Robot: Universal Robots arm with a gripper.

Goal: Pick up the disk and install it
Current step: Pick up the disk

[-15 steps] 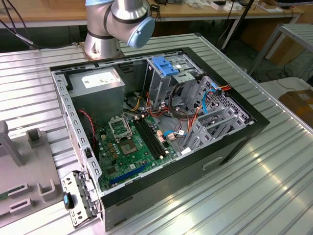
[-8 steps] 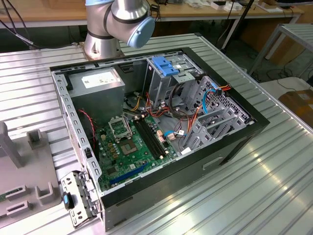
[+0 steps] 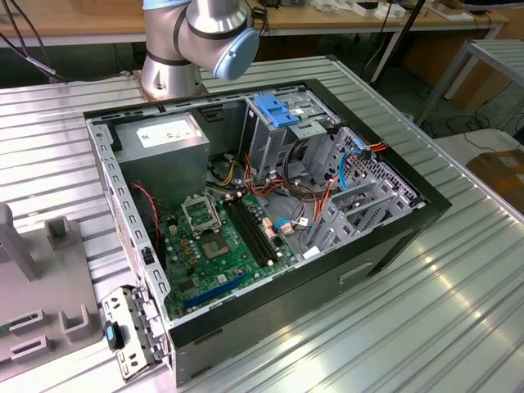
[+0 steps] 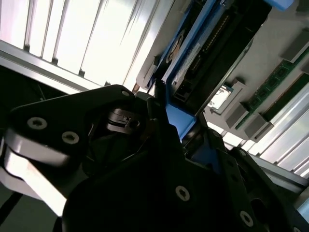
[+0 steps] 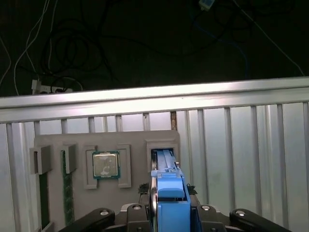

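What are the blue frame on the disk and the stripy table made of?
The disk frame looks like plastic: it is a bright, even blue with a smooth, soft sheen. The table looks like metal, probably aluminium: it has silvery ribbed strips that glare under the light.

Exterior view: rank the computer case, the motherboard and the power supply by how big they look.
1. computer case
2. motherboard
3. power supply, farther back, so this last rank is unsure
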